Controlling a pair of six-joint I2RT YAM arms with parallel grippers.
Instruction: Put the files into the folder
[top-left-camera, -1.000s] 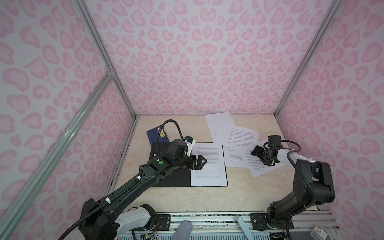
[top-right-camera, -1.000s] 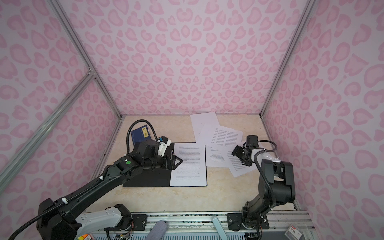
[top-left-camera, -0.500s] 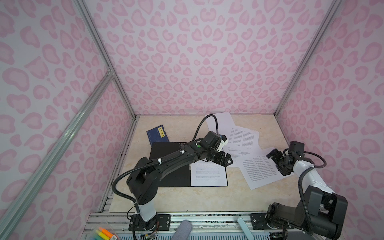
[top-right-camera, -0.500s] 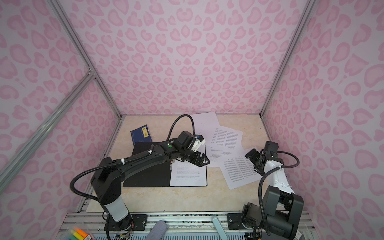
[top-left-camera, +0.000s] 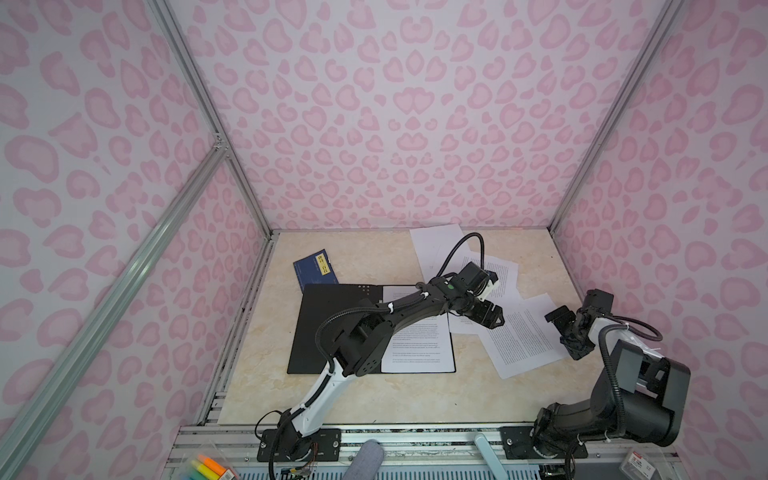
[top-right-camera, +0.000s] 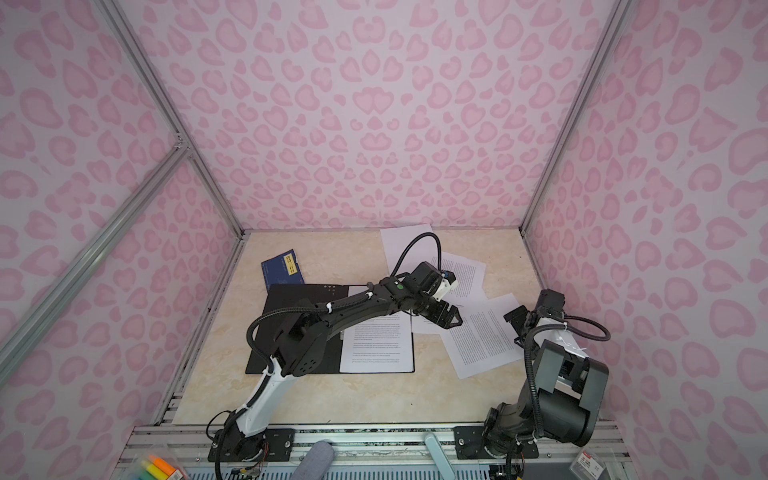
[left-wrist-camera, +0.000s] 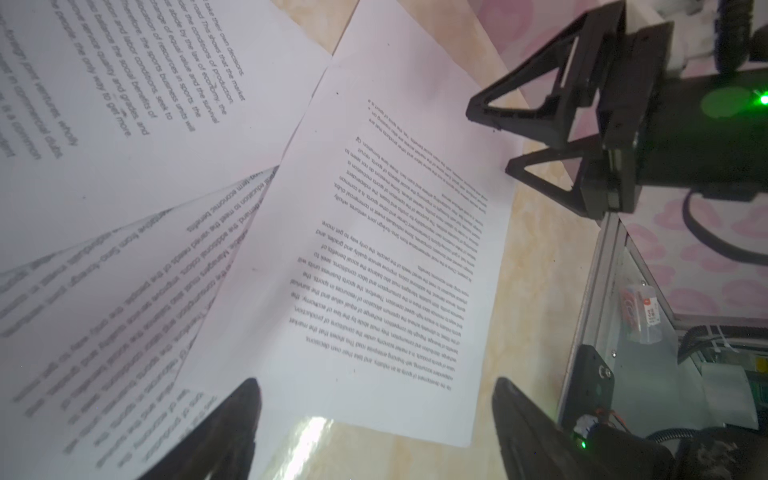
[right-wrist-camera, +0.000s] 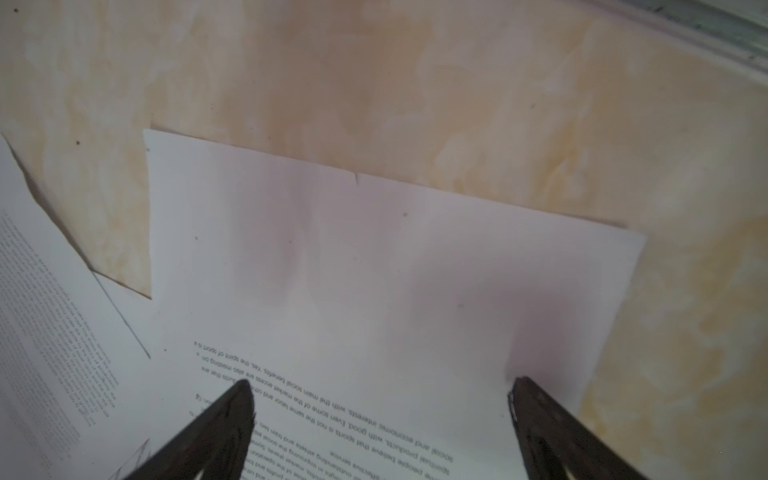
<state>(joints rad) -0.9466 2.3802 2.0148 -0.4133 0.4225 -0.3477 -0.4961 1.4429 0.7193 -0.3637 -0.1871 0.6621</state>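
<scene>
Files (top-left-camera: 523, 336) overlapped near bench's (top-left-camera: 374, 395) right edge could be dragged together if pinched; left claw (top-left-camera: 494, 322), right claw (top-left-camera: 561, 332) are spread wide, empty.

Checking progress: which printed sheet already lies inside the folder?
The sheet lying on the open folder; the other sheets overlap on the table beside it.

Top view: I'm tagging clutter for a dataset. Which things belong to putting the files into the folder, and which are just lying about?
Job: open folder; sheet lying in it; loose sheets beside it.
Lying about: blue booklet at the folder's far corner; highlighter pens at the front rail.
</scene>
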